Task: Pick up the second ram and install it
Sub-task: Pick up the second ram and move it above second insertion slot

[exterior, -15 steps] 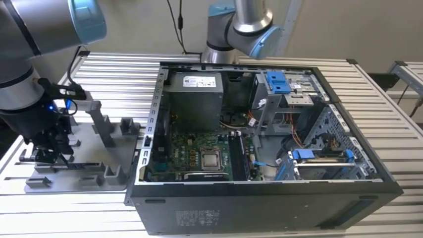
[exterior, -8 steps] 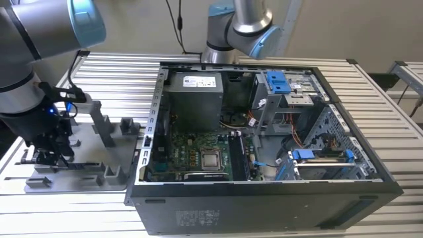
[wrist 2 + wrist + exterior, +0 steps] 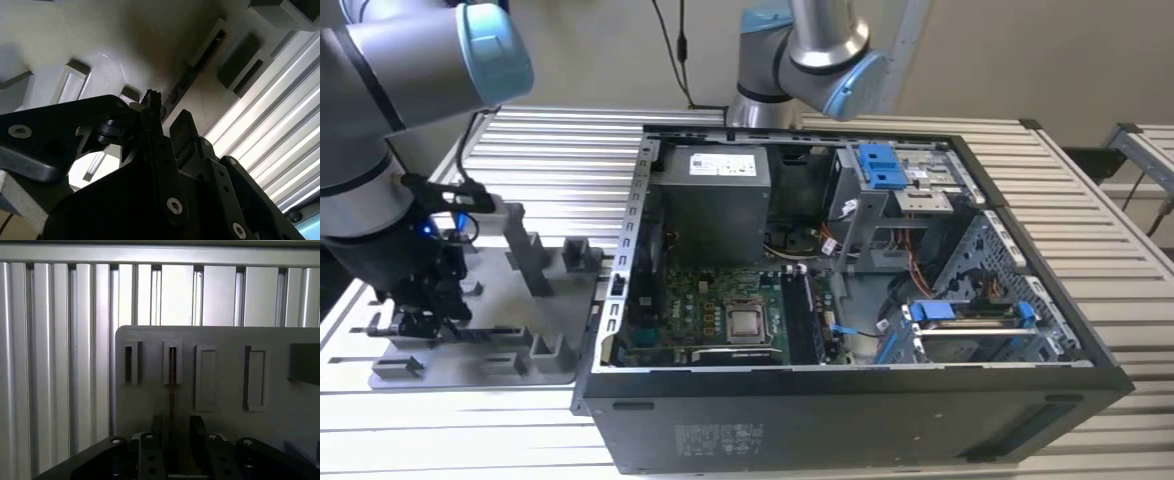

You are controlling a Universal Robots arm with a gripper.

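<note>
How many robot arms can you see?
2. One robot arm stands on the exterior view's left, over the grey tray; the other arm rises behind the computer case. More may be hidden.

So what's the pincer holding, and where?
Nothing gripped, it seems: the open pincer straddles the second ram, a gap on each side, the stick seated in the grey holder tray.
</note>
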